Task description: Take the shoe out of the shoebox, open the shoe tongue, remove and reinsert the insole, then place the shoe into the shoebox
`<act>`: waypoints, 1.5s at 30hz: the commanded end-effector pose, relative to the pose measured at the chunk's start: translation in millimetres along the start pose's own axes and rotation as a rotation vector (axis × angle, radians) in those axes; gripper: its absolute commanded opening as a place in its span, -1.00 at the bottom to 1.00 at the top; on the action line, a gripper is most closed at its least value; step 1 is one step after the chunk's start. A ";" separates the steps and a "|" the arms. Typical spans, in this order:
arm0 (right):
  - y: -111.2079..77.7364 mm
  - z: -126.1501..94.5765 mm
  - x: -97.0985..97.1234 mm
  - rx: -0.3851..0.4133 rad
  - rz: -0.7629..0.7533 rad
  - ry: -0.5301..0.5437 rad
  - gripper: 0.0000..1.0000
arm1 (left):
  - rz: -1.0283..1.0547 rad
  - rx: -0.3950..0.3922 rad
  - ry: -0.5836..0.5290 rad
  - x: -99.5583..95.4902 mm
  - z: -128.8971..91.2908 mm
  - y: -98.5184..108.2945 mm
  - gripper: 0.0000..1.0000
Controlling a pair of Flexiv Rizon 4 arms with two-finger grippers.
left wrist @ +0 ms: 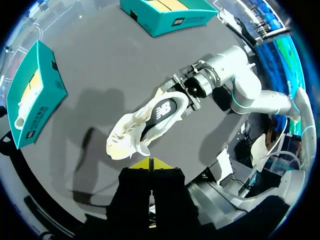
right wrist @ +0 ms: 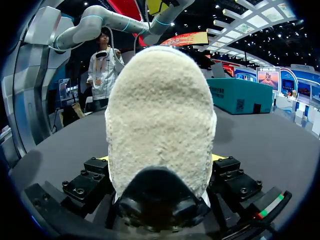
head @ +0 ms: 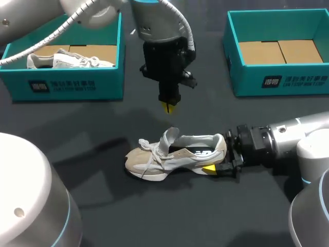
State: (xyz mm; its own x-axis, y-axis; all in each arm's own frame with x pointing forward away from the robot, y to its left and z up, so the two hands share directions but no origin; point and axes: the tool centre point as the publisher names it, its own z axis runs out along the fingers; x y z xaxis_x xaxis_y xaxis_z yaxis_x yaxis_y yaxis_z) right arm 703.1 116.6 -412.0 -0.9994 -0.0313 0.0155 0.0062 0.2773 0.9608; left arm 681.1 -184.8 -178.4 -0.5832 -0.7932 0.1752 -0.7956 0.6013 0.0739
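A beige and white shoe [head: 169,157] sits upright on the dark table, toe to the left, its tongue [head: 168,138] sticking up. My right gripper [head: 215,157] holds the heel from the right, one yellow-tipped finger on each side of it. The right wrist view is filled by the heel [right wrist: 160,115], with the right gripper [right wrist: 160,162] clamped around it. My left gripper [head: 168,106] hangs above the tongue, shut and empty, clear of the shoe. Seen from the left wrist, the left gripper [left wrist: 150,164] has its yellow tips pressed together above the shoe [left wrist: 145,122].
A teal shoebox [head: 67,82] at the back left holds a second white shoe [head: 69,59]. Another teal shoebox [head: 280,77] at the back right shows only its cardboard floor. The same two boxes, left [left wrist: 35,95] and right [left wrist: 167,15], appear in the left wrist view.
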 end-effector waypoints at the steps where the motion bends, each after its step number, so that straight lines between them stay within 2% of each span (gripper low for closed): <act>1: 0.5 1.3 0.3 0.004 0.000 -0.001 -1.00 | 0.354 -0.041 0.060 -2.4 4.7 -3.8 -1.00; 3: 0.5 1.3 0.3 0.004 0.000 -0.001 -1.00 | 0.456 0.009 0.040 1.5 7.9 -2.3 -1.00; 7: 0.5 1.3 0.3 0.004 0.000 -0.001 -1.00 | 0.633 0.055 0.009 14.5 16.8 -5.6 -1.00; 11: 0.5 1.3 0.3 0.004 0.000 -0.001 -1.00 | 0.919 0.135 -0.052 23.0 25.9 -11.6 -1.00; 20: 0.5 1.3 0.3 0.004 0.000 -0.001 -1.00 | 0.919 0.135 -0.052 23.0 25.9 -11.6 -1.00; 22: 0.5 1.3 0.3 0.004 0.000 -0.001 -1.00 | 0.953 0.165 -0.047 31.5 31.8 -13.9 -1.00; 26: 0.5 1.3 0.3 0.004 0.000 -0.001 -1.00 | 1.057 0.171 0.014 48.4 61.4 -33.4 -1.00; 30: 0.5 1.3 0.3 0.004 0.000 -0.001 -1.00 | 1.046 0.116 0.054 57.1 96.6 -54.1 -1.00; 34: 0.5 1.3 0.3 0.004 0.000 -0.001 -1.00 | 1.068 0.115 0.018 62.4 127.4 -69.6 -1.00; 45: 0.5 1.3 0.3 0.004 0.000 -0.001 -1.00 | 1.068 0.115 0.018 62.4 127.4 -69.6 -1.00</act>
State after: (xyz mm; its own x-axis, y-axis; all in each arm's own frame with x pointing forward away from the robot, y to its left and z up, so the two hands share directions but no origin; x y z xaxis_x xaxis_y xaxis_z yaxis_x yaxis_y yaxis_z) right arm 703.1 116.7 -412.0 -0.9994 -0.0314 0.0155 0.0062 0.2773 0.9608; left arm 679.1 -288.4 -298.9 -0.9843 0.1393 0.1086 0.1129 0.9690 -0.2199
